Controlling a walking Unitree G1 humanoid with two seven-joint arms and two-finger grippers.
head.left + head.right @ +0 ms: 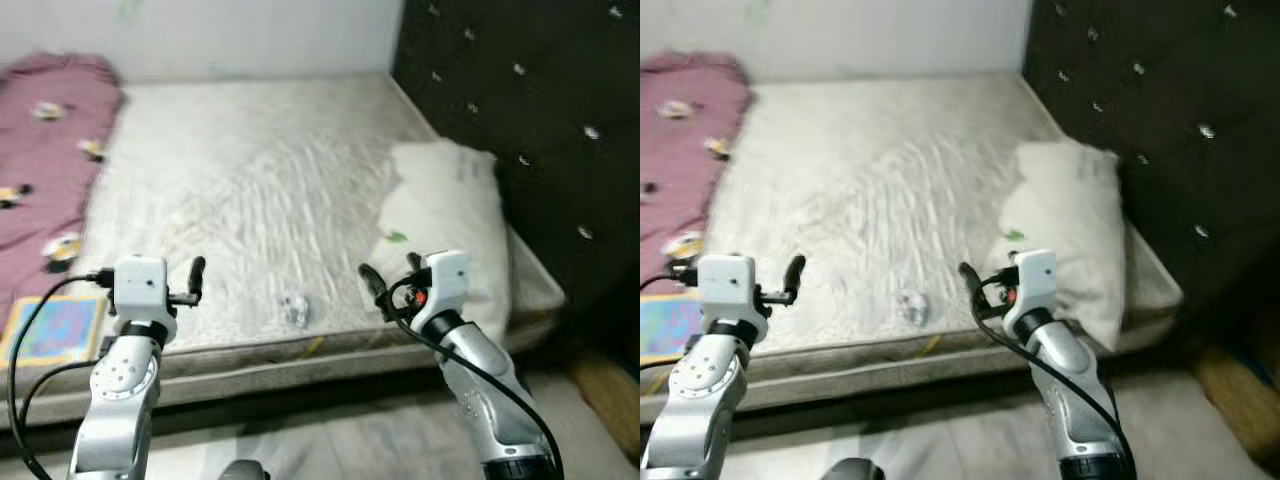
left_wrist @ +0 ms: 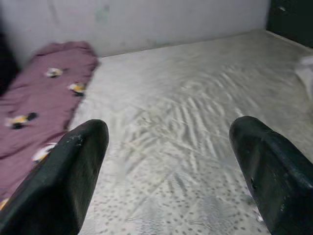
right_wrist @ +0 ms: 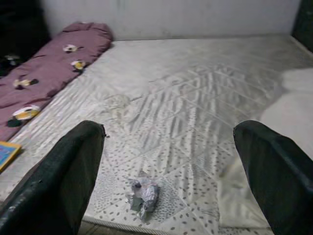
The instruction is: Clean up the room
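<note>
Left eye view shows a big bed point(image 1: 250, 190) in front of me, with a pale bare mattress. My left gripper point(image 1: 196, 281) is up over the near edge of the bed, on my left side. My right gripper point(image 1: 392, 283) is up over the near edge too, on my right side. Both are empty, and neither one touches the bed. From the left wrist, my two black fingers point(image 2: 68, 181) stand wide apart, with bare mattress between them. From the right wrist, my other two fingers point(image 3: 63, 181) are wide apart as well. Between them lies a small crumpled wrapper point(image 3: 143, 192), silver and white. It sits on the mattress close to the near edge, between my two grippers and a bit nearer the right one. A white pillow point(image 1: 445, 215) lies on the right side of the bed, up against a dark padded headboard point(image 1: 530, 110). A small green bit point(image 1: 397, 237) rests on the pillow. A purple blanket point(image 1: 45, 160) with little pictures runs along the far left side. A bright flat book point(image 1: 55, 328) lies at the near left corner, just beside my left arm.
</note>
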